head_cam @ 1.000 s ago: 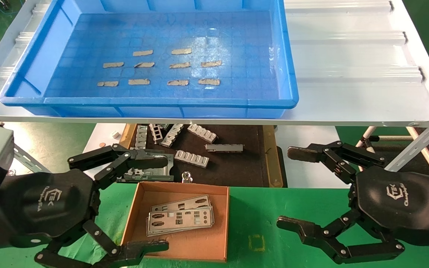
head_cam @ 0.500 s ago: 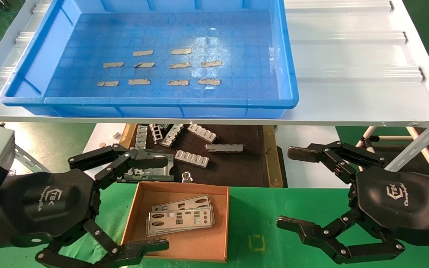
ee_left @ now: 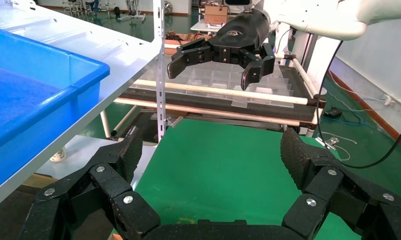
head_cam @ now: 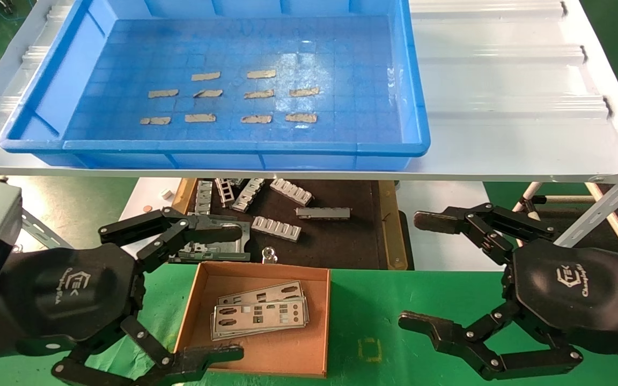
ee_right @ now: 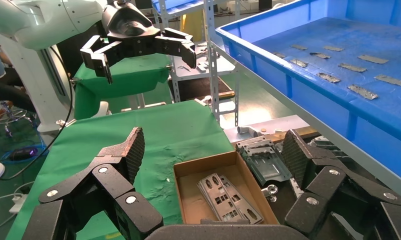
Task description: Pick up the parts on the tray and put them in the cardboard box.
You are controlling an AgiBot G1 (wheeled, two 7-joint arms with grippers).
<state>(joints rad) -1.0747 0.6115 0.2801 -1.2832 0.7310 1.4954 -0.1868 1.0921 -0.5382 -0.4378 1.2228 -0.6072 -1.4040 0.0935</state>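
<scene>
Both grippers, left gripper [head_cam: 180, 292] and right gripper [head_cam: 421, 271], hang spread and empty. No plates remain in the blue tray [head_cam: 416, 145], only tape strips [head_cam: 258, 119]; the parts [head_cam: 259, 316] lie stacked in the cardboard box [head_cam: 317, 321], so the task looks finished.

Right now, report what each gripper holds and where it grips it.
Nothing is held. The left gripper and the right gripper are both open and empty; the parts lie in the cardboard box.
</scene>
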